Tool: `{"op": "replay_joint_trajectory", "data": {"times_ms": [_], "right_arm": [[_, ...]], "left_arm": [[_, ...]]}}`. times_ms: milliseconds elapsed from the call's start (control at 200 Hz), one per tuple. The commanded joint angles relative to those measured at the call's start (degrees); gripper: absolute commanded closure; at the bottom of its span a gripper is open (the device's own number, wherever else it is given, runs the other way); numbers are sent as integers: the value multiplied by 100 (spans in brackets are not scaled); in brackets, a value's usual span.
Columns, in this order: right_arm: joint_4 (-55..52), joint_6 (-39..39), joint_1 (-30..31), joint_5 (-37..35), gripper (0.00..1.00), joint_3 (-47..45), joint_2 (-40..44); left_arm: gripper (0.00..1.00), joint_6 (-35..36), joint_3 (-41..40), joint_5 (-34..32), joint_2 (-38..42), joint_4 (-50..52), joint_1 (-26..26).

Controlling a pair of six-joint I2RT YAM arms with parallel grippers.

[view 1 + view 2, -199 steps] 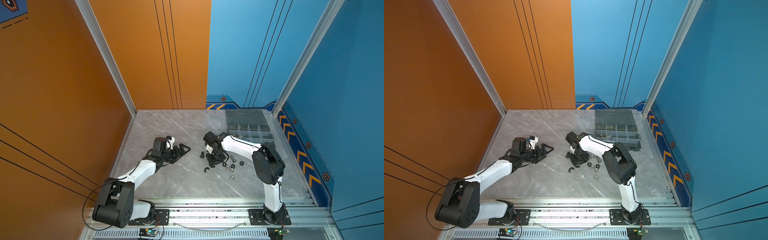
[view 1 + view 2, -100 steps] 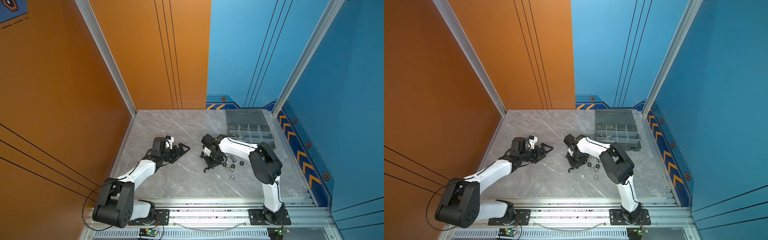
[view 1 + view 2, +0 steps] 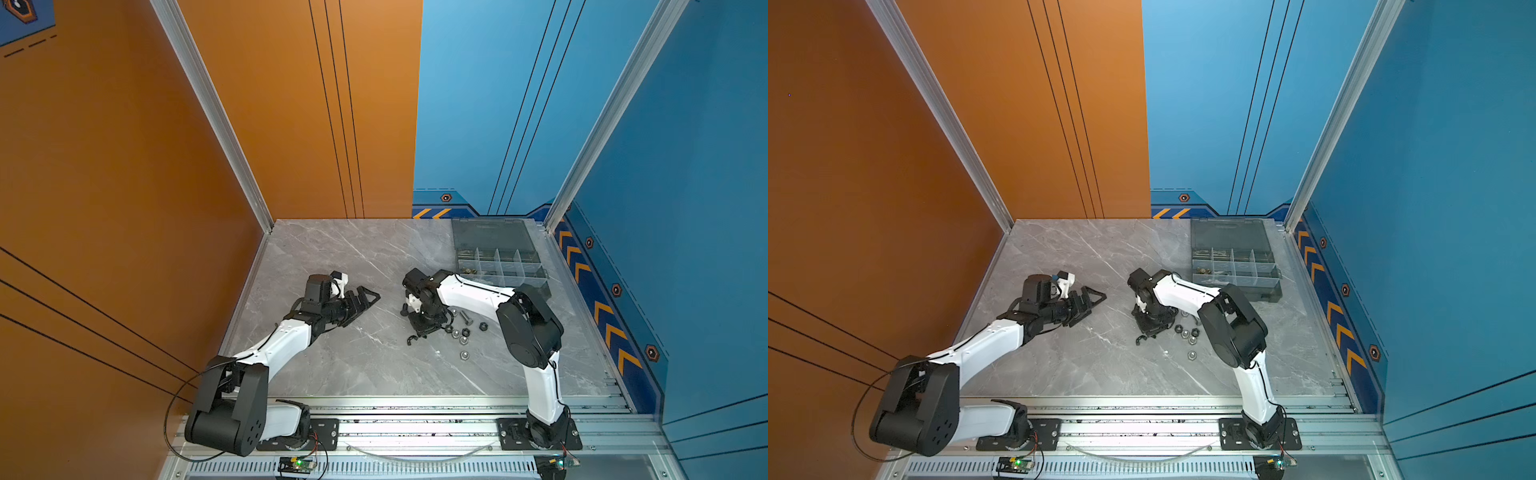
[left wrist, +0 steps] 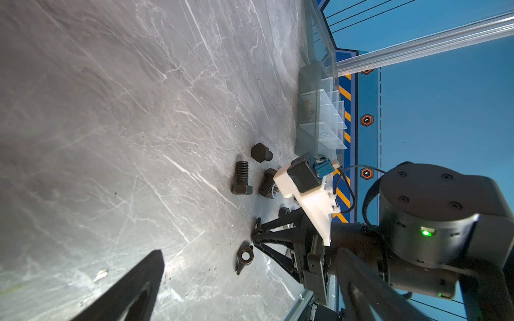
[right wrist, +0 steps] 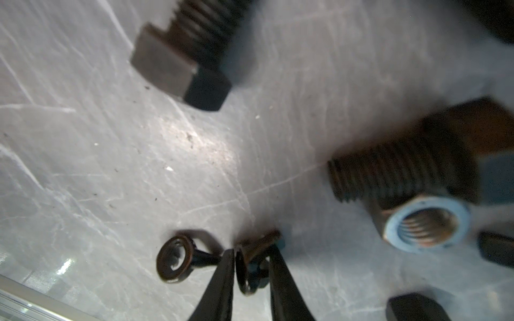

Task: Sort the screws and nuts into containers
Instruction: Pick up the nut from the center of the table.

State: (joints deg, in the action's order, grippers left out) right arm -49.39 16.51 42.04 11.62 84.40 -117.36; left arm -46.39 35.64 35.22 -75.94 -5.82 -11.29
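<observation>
In both top views the grey marble desk carries a smoky grey translucent plastic organizer box at its 1 o'clock corner, lid laid open. The left tool hangs at 9 o'clock of the desk's middle, jaws wide apart, nothing between them. The right tool points down near the middle (too small here to read its jaws). A black metal wing nut lies at its 7 o'clock, a short black thick-headed bolt at its 10 o'clock and a long silver hex-head bolt at its 3 o'clock. Loose small hex nuts, silver and black, lie from 3 to 5 o'clock.

In the left wrist view both fingers of the left tool show, bare. The right tool has its tips down, the wing nut just beside one tip. Three short black bolts lie near; a silver hex nut touches one. Brass-coloured pieces sit in one compartment of the organizer box.

In the right wrist view the right tool's fingers stand narrow on either side of a small dark ring-shaped metal piece tilted on edge; whether they clamp it I cannot tell. The wing nut lies just outside one finger. The silver hex nut rests against a black bolt's thread.
</observation>
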Motion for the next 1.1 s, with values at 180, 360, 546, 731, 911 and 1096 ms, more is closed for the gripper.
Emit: {"op": "replay_joint_trajectory", "data": {"times_ms": [180,360,546,731,911,1096], "right_arm": [[177,264,-33,-89,77,-101,-302],[226,351,-64,-98,84,-133,-326],[414,412,-152,-57,100,-282,-46],[734,390,-528,281,100,-462,590],[770,322,-1065,631,100,-405,1120],[683,231,-1859,582,100,-206,1448]], "left_arm": [[2,8,-102,82,115,-6,43],[2,7,-97,89,108,-5,57],[2,-1,-100,87,99,-6,51],[2,-12,-83,97,105,-21,51],[2,-19,-35,99,98,-20,58],[2,-23,1,126,81,-44,60]]}}
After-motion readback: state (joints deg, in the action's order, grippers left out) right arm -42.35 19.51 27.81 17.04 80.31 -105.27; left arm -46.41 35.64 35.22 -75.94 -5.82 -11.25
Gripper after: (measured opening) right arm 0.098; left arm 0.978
